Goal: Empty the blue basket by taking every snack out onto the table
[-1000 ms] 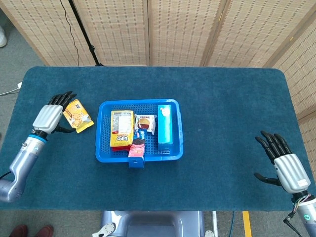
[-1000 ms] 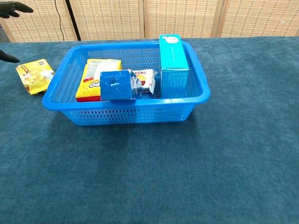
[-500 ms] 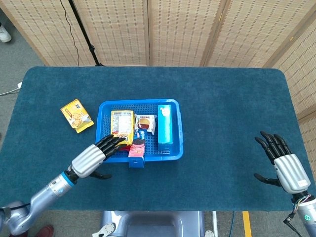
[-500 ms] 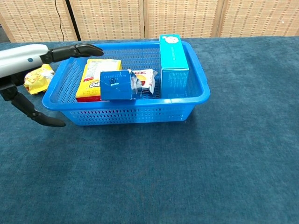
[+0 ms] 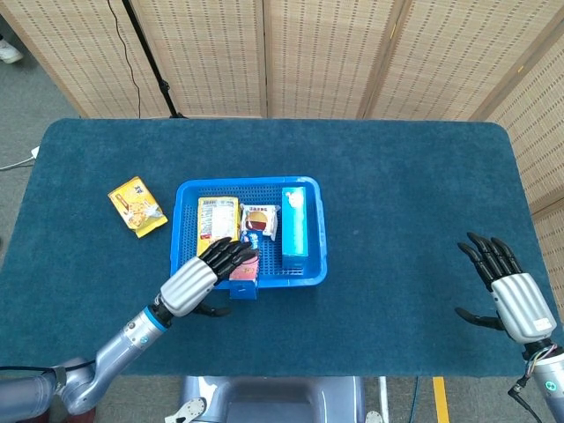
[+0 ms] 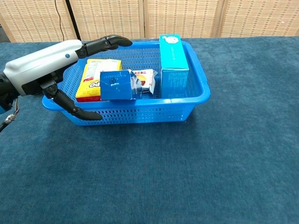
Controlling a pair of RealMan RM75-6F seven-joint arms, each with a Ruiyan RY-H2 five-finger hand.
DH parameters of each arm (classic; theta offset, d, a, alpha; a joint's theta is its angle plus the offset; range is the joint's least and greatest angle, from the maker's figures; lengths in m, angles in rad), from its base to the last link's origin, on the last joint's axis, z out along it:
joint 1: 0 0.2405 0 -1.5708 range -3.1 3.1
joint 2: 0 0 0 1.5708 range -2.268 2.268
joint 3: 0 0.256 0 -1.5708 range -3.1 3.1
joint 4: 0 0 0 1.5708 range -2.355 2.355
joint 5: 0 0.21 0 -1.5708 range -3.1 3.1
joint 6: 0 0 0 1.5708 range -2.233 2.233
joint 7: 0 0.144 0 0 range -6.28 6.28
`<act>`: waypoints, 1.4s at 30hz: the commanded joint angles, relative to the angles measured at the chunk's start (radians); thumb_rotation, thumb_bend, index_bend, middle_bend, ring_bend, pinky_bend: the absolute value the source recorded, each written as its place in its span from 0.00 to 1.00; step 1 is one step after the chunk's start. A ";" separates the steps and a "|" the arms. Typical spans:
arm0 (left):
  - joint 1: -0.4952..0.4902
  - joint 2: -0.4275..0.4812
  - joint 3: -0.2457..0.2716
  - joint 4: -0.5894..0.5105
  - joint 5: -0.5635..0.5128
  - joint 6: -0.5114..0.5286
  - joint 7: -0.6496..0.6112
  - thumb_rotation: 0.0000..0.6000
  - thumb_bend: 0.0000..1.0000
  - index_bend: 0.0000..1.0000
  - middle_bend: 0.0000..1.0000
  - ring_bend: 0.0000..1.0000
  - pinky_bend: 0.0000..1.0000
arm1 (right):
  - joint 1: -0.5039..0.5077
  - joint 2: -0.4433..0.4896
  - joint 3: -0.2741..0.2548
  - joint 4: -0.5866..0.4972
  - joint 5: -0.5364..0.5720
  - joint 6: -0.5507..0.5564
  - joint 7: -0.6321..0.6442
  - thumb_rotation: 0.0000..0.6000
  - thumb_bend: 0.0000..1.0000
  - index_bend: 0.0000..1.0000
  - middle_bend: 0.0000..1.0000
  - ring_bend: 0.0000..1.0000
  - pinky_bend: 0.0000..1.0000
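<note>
The blue basket [image 5: 313,264] [image 6: 196,88] sits mid-table. Inside it lie a yellow snack bag [image 5: 217,218] [image 6: 96,77], a small white packet [image 5: 261,221] [image 6: 145,79], a blue-and-pink pack [image 5: 246,264] [image 6: 114,86] leaning on the front wall, and an upright teal box [image 5: 294,220] [image 6: 173,63]. My left hand [image 5: 201,278] [image 6: 51,63] hovers open over the basket's front left corner, fingers stretched above the yellow bag, thumb outside the front wall. Far off at the table's right edge, my right hand [image 5: 511,295] is open and holds nothing.
A yellow snack packet [image 5: 137,206] lies on the blue tablecloth to the left of the basket. Wicker screens stand behind the table. A cable stand rises at the back left.
My left hand left the yellow packet on the table, swung round to the basket's front left and now reaches further over the yellow bag. The right hand has hardly moved.
</note>
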 commanded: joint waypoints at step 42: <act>0.105 0.104 -0.206 0.401 -0.247 0.241 -0.213 1.00 0.39 0.70 0.51 0.48 0.50 | -0.002 0.014 -0.021 -0.027 -0.035 0.004 -0.009 1.00 0.00 0.00 0.00 0.00 0.00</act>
